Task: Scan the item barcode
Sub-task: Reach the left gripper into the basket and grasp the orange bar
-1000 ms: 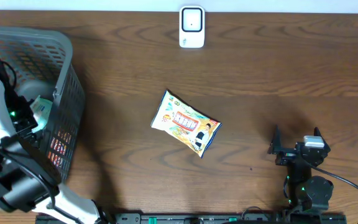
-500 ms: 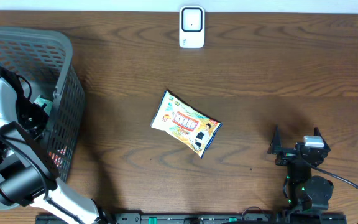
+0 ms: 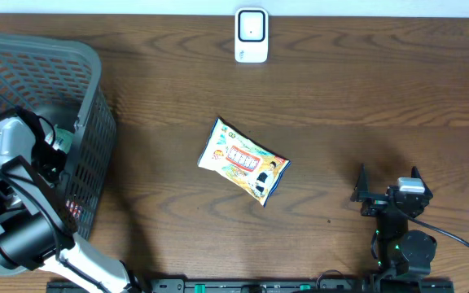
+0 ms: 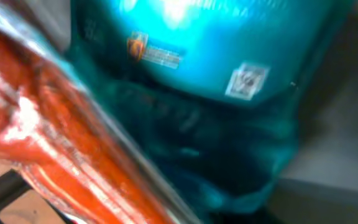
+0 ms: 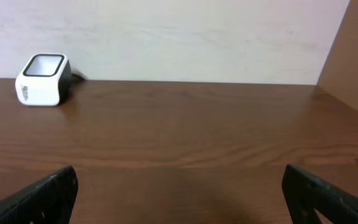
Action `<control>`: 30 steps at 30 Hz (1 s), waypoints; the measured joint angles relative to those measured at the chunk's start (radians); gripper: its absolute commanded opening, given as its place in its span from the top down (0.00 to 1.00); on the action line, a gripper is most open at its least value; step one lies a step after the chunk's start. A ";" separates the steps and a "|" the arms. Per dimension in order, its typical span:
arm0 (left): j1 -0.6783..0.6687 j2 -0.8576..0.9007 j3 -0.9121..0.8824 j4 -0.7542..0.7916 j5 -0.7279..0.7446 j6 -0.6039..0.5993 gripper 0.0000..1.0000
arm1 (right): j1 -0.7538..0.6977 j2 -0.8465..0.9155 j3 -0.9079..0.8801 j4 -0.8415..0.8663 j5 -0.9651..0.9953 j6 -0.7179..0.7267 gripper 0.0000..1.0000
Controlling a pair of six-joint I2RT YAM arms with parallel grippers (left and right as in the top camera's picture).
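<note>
The teal packet (image 4: 229, 56) is found down in the basket (image 3: 96, 146), right beside a red packet (image 4: 55, 143). The left jaws' state can't be made out; the right jaws are spread wide. Only the teal one should be pinched, then lifted clear for the scanner (image 3: 252, 35).

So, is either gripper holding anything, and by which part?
Right gripper: open, empty. Left gripper is down in the basket close to a teal packet; its fingers are hidden, so a hold cannot be told.
</note>
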 measured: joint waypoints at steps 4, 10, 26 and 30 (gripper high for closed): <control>-0.002 0.000 -0.007 -0.005 0.007 0.019 0.92 | 0.000 0.000 0.000 0.000 0.000 0.000 0.01; -0.002 -0.014 -0.003 -0.019 0.012 0.051 0.92 | 0.000 0.000 0.000 0.000 0.000 0.000 0.01; -0.002 -0.540 0.080 0.030 -0.011 0.139 0.93 | 0.000 0.000 0.000 0.000 0.000 0.000 0.01; -0.005 -0.705 0.082 0.140 -0.012 0.221 0.92 | 0.000 0.000 0.000 0.000 0.000 0.000 0.01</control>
